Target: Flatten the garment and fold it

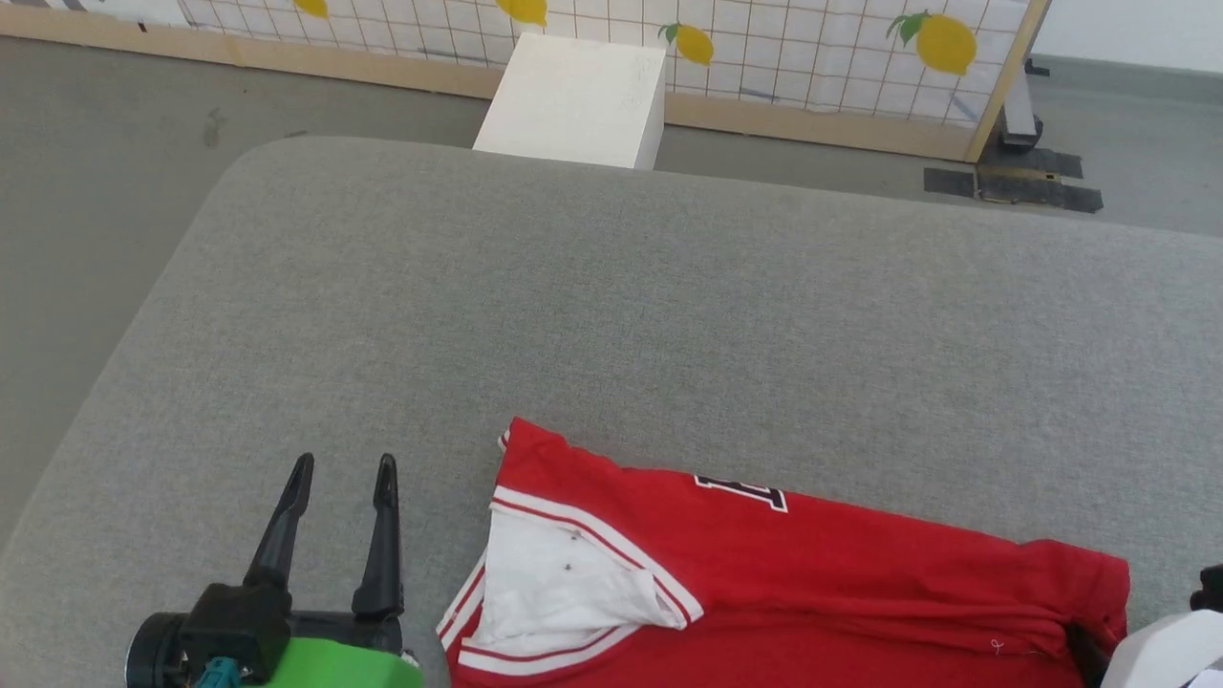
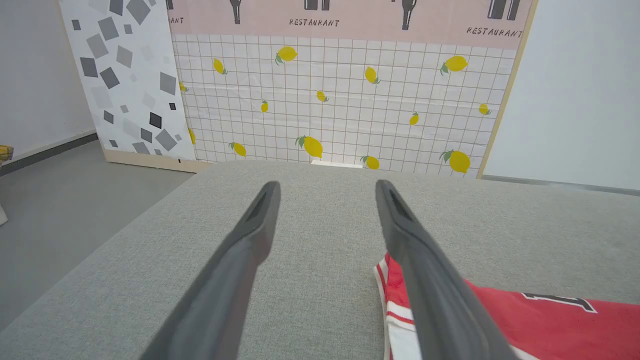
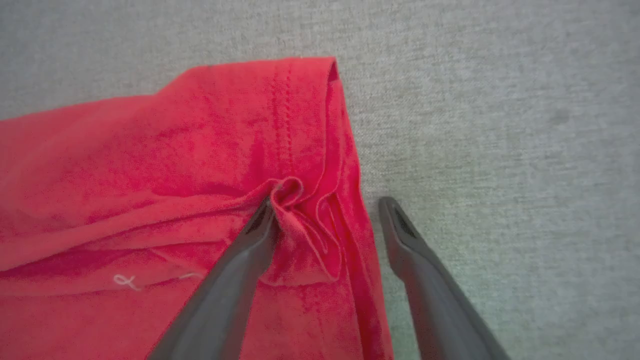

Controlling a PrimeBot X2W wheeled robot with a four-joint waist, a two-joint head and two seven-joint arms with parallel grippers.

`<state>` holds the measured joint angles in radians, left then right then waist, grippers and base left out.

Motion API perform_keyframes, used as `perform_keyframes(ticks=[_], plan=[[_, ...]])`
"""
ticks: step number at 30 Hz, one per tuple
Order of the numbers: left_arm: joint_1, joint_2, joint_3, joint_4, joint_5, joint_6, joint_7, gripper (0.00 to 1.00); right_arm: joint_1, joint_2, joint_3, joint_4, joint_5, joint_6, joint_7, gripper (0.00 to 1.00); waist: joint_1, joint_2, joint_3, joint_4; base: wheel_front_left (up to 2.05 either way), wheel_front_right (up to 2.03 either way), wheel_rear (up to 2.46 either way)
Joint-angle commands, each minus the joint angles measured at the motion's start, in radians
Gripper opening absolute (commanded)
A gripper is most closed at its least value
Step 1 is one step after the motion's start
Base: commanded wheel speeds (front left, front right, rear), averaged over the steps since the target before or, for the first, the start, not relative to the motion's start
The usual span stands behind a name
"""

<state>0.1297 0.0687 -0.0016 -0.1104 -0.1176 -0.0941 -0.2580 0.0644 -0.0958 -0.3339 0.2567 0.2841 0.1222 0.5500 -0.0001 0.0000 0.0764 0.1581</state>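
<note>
At the near right of the grey surface [image 1: 611, 287], the shirt [image 1: 812, 573] lay stretched sideways and wrinkled. Its white sleeve [image 1: 564, 583] with striped trim was turned toward the left pincer [image 1: 345, 465]. That pincer hung just beside the sleeve, released, its fingers spread above bare surface and gripping nothing. The right pincer [image 3: 327, 205] was released too, straddling the shirt's hemmed corner. One finger [image 3: 247, 245] pressed into a small pucker of red fabric, and the other stood off the edge over the surface.

The step in hand looked like taking that corner to spread the shirt flat. To do it well, the pincer should probably close on the hem's full thickness, not merely the raised pucker. It should then draw outward, low and slowly, so the layers unroll rather than bunch. The left pincer could hold the sleeve end for tension.

Beyond the far edge a white box [image 1: 578, 100] stood on the floor. Whether it held anything could not be told.
</note>
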Motion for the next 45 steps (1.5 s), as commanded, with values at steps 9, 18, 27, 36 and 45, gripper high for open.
perform_keyframes(ticks=[9, 18, 27, 36, 45], plan=[[-0.01, -0.015, 0.001, 0.009, 0.021, -0.012, -0.004, 1.0, 0.062, 0.03, 0.088, 0.005, 0.024, 0.008, 0.049, 0.0, 0.0001, 0.0, 0.001, 0.001, 0.0, 0.0, 0.0], [0.003, -0.017, 0.007, 0.017, 0.014, -0.021, -0.004, 1.0, 0.029, -0.039, -0.047, -0.044, -0.013, 0.008, -0.009, 0.0, 0.0001, 0.0, -0.022, -0.015, 0.0, 0.0, 0.0], [0.008, -0.018, 0.005, 0.025, 0.005, -0.027, -0.004, 1.0, -0.019, -0.114, -0.236, 0.022, -0.082, 0.008, -0.033, 0.0, 0.0001, 0.0, -0.031, -0.017, 0.0, 0.0, 0.0], [0.031, -0.018, 0.004, 0.032, -0.023, -0.027, -0.004, 1.0, 0.051, -0.106, -0.111, -0.087, -0.029, 0.008, 0.031, 0.0, 0.0001, 0.0, -0.075, -0.018, 0.0, 0.0, 0.0], [0.043, -0.018, -0.012, 0.039, -0.042, -0.023, -0.004, 1.0, 0.157, -0.046, 0.111, -0.369, 0.117, 0.008, 0.223, 0.0, 0.0001, 0.0, -0.112, 0.008, 0.0, 0.0, 0.0]])
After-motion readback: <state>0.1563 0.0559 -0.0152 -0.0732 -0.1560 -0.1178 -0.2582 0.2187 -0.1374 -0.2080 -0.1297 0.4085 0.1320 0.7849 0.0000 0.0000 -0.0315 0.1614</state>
